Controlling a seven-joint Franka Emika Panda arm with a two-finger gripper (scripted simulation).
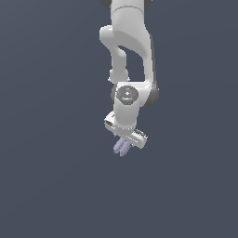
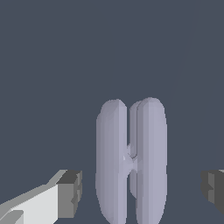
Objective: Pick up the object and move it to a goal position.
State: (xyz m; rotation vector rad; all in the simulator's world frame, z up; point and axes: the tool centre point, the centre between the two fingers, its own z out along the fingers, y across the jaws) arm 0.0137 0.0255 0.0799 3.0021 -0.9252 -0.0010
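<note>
The object (image 2: 131, 162) is a pale lavender-grey item of two rounded lobes side by side. In the wrist view it lies between my gripper's (image 2: 142, 190) two dark fingertips (image 2: 70, 192), with a gap on each side, wider on one side. The jaws stand open around it and do not touch it. In the exterior view the object (image 1: 122, 147) shows just below the white gripper (image 1: 124, 143), near the middle of the picture. The fingers themselves are hard to make out there. I cannot tell whether the object rests on the surface.
A plain dark blue-grey ground (image 1: 51, 186) fills both views. The white arm (image 1: 130, 46) comes down from the top of the exterior view. No goal marker shows.
</note>
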